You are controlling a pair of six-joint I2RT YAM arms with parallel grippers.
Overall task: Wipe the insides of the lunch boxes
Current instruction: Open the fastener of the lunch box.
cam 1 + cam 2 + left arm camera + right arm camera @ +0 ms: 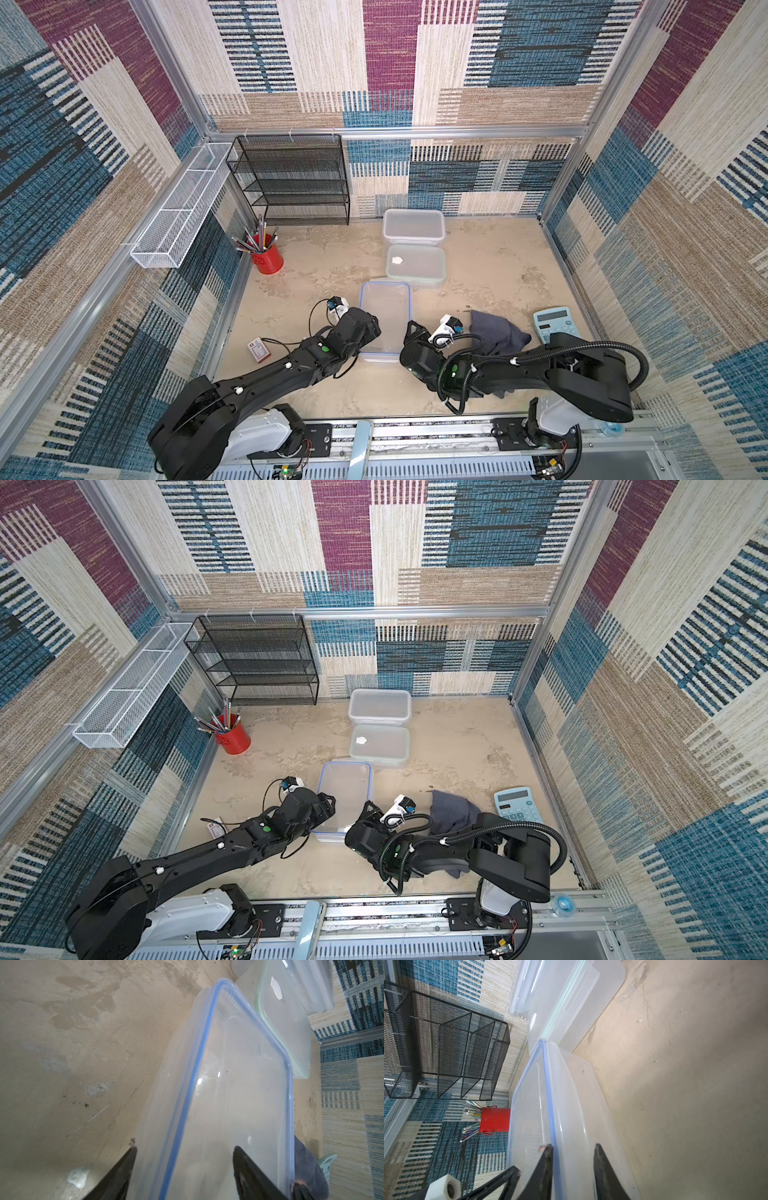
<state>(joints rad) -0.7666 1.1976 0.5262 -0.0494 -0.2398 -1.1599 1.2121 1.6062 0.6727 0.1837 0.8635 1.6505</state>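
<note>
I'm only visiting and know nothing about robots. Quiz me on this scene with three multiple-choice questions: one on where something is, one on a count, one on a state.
1. Where is the calculator? A. On the black rack. B. On the table beside the grey cloth. C. Inside a tub.
2. How many lunch boxes are on the table? A. Three. B. One. C. Five.
3. The grey cloth is: A. Folded inside a box. B. Draped over the red cup. C. Lying crumpled, unheld.
Answers: 1 B, both top views show it beside the cloth. 2 A, one blue-rimmed, two behind it. 3 C, neither the left fingers nor the right fingers grip it.
</note>
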